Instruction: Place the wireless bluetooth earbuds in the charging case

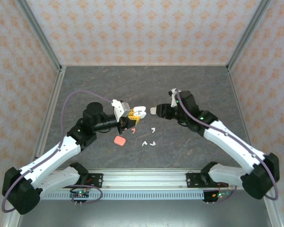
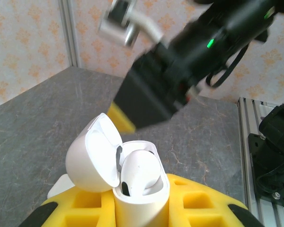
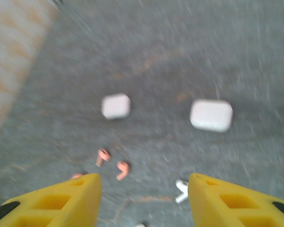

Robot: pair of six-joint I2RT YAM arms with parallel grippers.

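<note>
My left gripper (image 1: 131, 117) is shut on an open white charging case (image 2: 141, 196), held upright between yellow fingers (image 2: 206, 205). Its lid (image 2: 95, 156) is swung back to the left, and one white earbud (image 2: 139, 169) sits in the case. My right gripper (image 1: 155, 111) hovers just right of the case, open and empty; its yellow fingertips (image 3: 62, 202) stand wide apart in the blurred right wrist view. On the table below lie two coral earbuds (image 3: 123, 169), a white earbud (image 3: 181, 189) and more white earbuds (image 1: 153, 128).
A coral case (image 1: 119, 141) lies on the table near the left gripper. Two closed white cases (image 3: 116, 106) (image 3: 211, 115) rest farther out. The right arm's black wrist (image 2: 156, 94) looms close above the held case. Patterned walls and metal posts enclose the grey table (image 1: 146, 85).
</note>
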